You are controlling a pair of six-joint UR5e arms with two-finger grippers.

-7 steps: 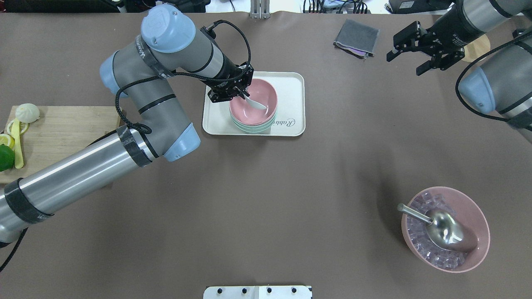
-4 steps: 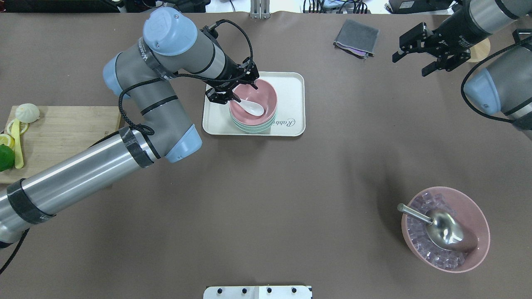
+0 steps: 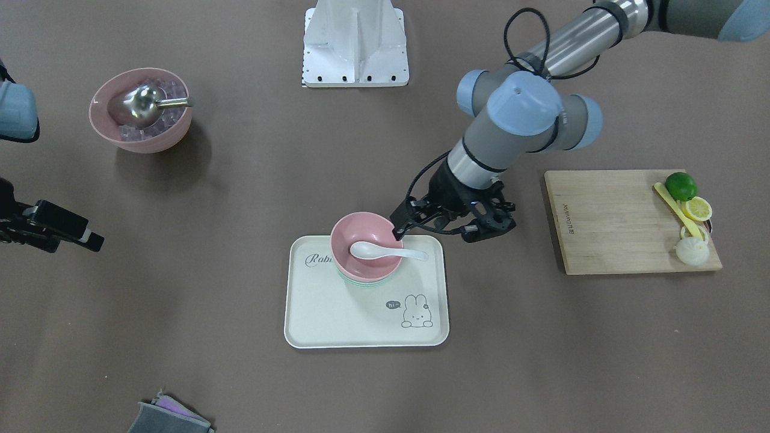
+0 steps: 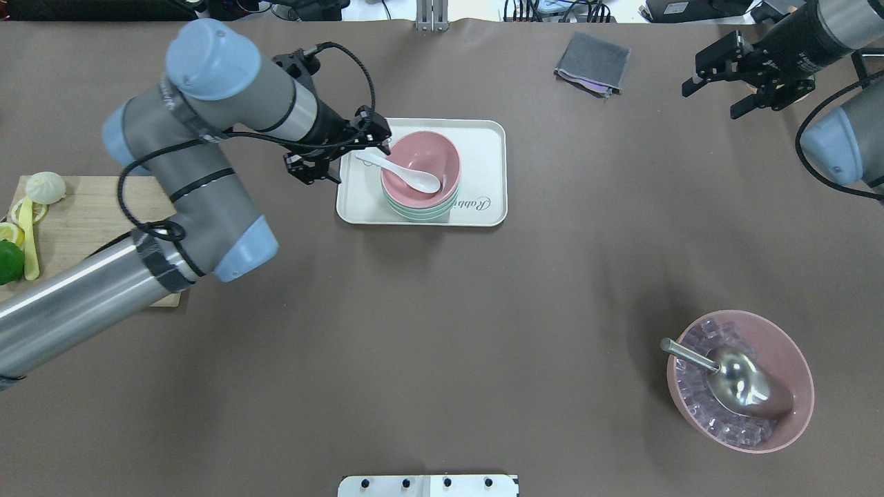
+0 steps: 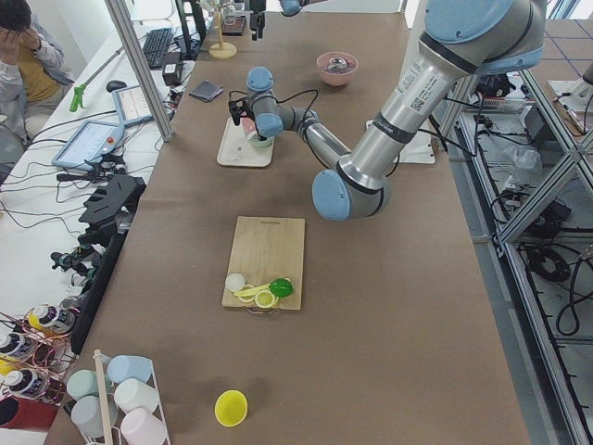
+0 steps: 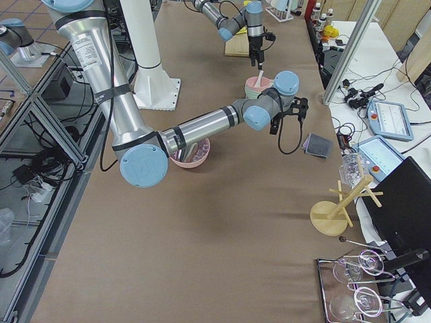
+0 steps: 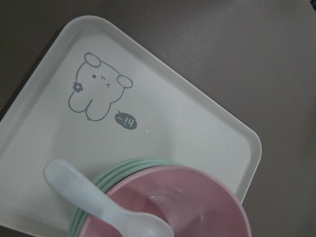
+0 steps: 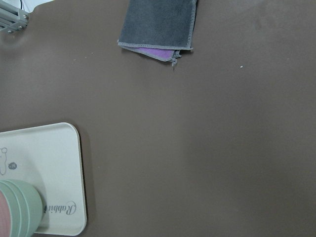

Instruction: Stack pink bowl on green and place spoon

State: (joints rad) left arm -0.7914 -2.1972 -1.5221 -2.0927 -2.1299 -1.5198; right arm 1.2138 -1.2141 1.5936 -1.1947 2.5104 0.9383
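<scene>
A pink bowl [image 4: 429, 153] sits stacked on green bowls [image 4: 420, 212] on a white tray [image 4: 483, 155]. A white spoon [image 4: 418, 179] lies in the pink bowl, its handle over the rim toward my left gripper. My left gripper [image 4: 356, 162] is open and empty just left of the bowl, over the tray's edge. In the front view the stack [image 3: 368, 236] and spoon [image 3: 374, 251] show beside the left gripper [image 3: 436, 233]. The left wrist view shows the spoon [image 7: 98, 202] resting in the pink bowl [image 7: 197, 202]. My right gripper [image 4: 715, 99] is open and empty at the far right.
A second pink bowl [image 4: 801, 373] with ice and a metal scoop [image 4: 739, 383] stands at the near right. A folded grey cloth [image 4: 592, 62] lies at the back. A wooden board [image 4: 97, 221] with lime and lemon pieces lies at the left.
My left gripper has opened, let go of the spoon into the pink bowl, and drawn back to the left. My right gripper has moved further right.
</scene>
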